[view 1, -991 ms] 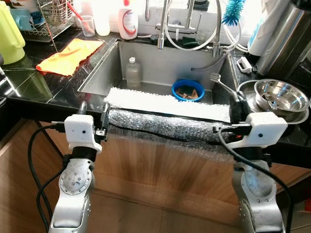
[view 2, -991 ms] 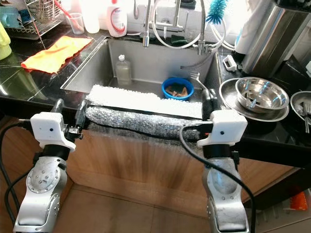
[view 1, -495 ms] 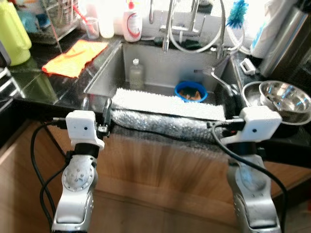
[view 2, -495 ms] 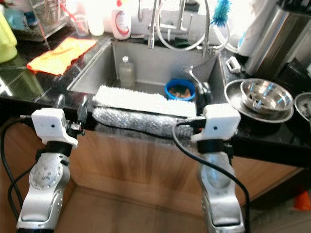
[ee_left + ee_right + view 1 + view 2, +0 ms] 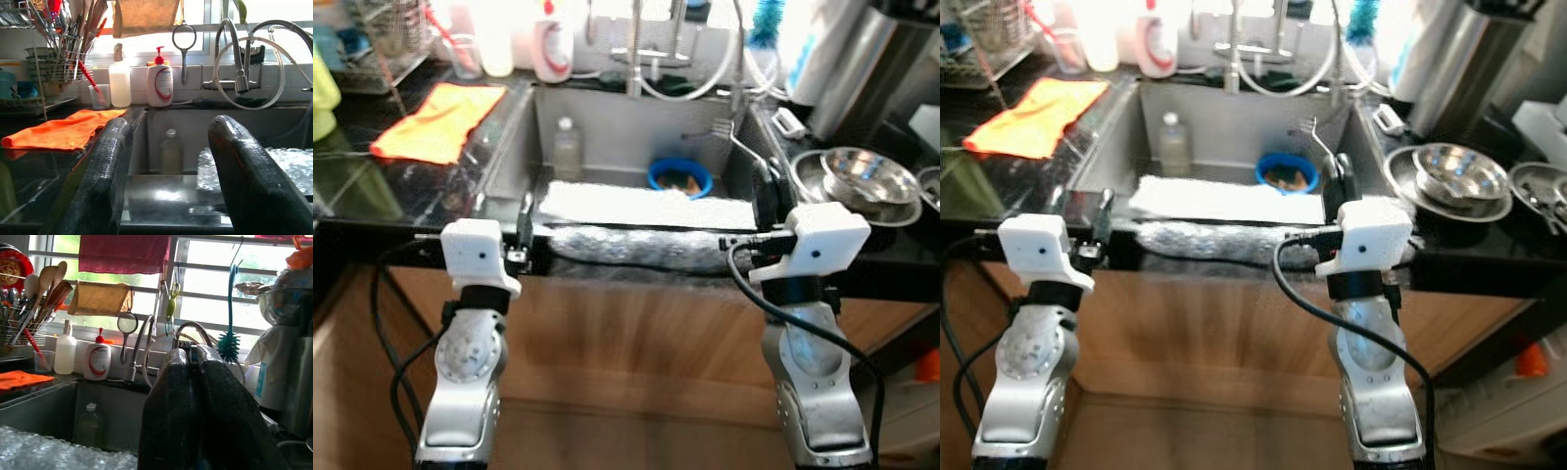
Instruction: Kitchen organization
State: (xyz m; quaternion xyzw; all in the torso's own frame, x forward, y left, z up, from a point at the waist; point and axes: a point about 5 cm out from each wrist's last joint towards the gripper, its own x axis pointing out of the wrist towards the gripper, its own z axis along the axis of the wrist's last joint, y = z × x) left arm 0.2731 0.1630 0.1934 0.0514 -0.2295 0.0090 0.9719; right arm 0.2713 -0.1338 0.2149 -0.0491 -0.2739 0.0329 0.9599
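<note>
My right gripper (image 5: 766, 186) hovers at the right front corner of the steel sink (image 5: 607, 117), shut on the handle of a fork (image 5: 736, 147) whose tines point up and back over the basin. In the right wrist view its fingers (image 5: 166, 401) press together. At the sink's left front corner my left gripper (image 5: 504, 211) stands open, and nothing sits between its fingers (image 5: 107, 166). A blue bowl (image 5: 678, 179) and a small clear bottle (image 5: 567, 147) sit inside the sink. A white mat (image 5: 636, 206) and a bubble-wrap roll (image 5: 636, 245) lie along the sink's front edge.
An orange cloth (image 5: 435, 119) lies on the black counter to the left. Stacked steel bowls (image 5: 867, 176) and a tall steel appliance (image 5: 847, 69) stand to the right. A faucet (image 5: 636, 49), its hoses and a soap bottle (image 5: 551, 49) line the back. Wooden cabinet fronts are below.
The whole picture has shifted, so the camera moved. Both grippers now stand closer in at the sink's front edge, and the fork sits higher over the basin.
</note>
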